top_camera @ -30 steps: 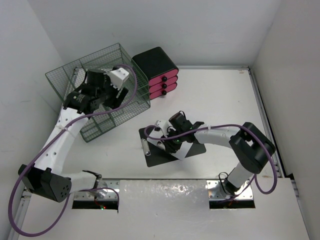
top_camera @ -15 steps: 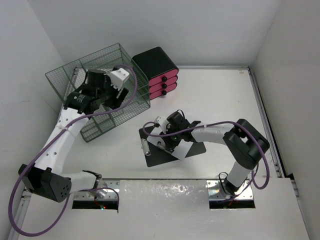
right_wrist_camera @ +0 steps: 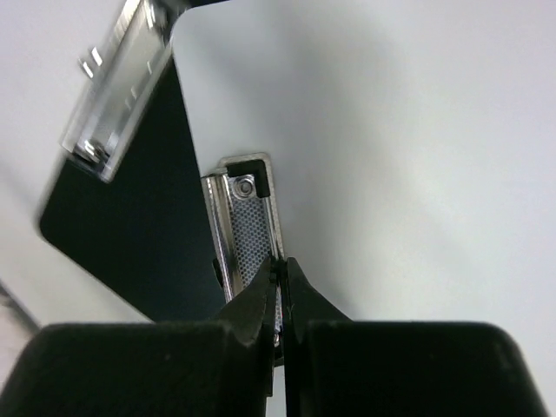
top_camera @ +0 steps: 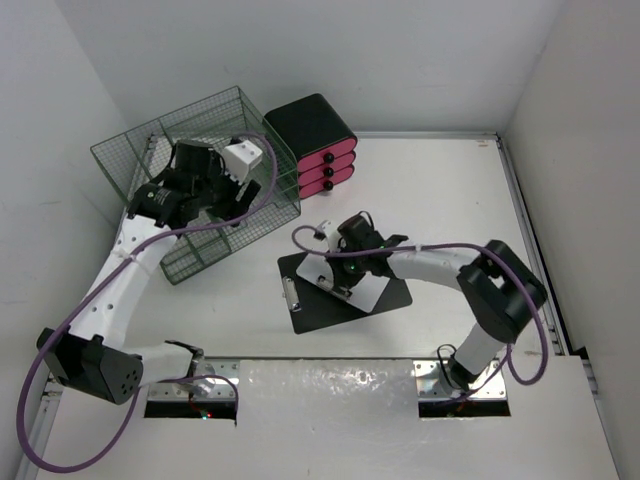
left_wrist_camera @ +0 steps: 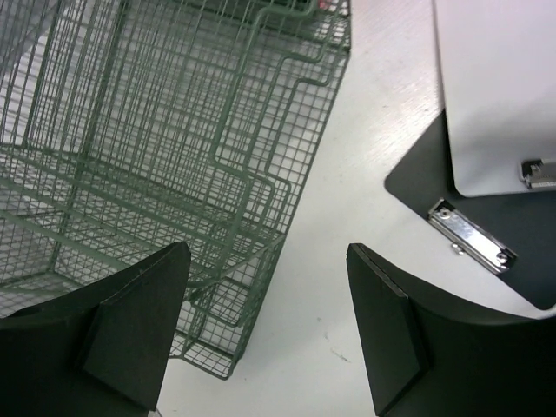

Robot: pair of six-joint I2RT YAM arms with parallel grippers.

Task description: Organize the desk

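Note:
The white desk (top_camera: 450, 200) holds a black clipboard (top_camera: 325, 300) with a white sheet (top_camera: 372, 292) on it. My right gripper (top_camera: 351, 264) is low over the board's middle. In the right wrist view its jaws (right_wrist_camera: 280, 266) are shut on the edge of a small silver mesh-patterned clip (right_wrist_camera: 246, 228) at the sheet's (right_wrist_camera: 391, 130) edge. The board's own metal clamp (right_wrist_camera: 117, 82) lies further off. My left gripper (top_camera: 222, 190) hovers over the green wire rack (top_camera: 195, 135). It is open and empty (left_wrist_camera: 269, 330), over bare desk (left_wrist_camera: 347, 174) beside the rack's corner (left_wrist_camera: 217, 347).
A black box with pink drawers (top_camera: 318, 148) stands behind the rack's right end. The clipboard (left_wrist_camera: 512, 261), its clamp (left_wrist_camera: 473, 236) and the small clip (left_wrist_camera: 539, 171) show at the right of the left wrist view. Walls close in at left, back and right.
My right gripper has shifted slightly toward the far side over the clipboard and turned, so more of the sheet shows. The left arm has barely moved.

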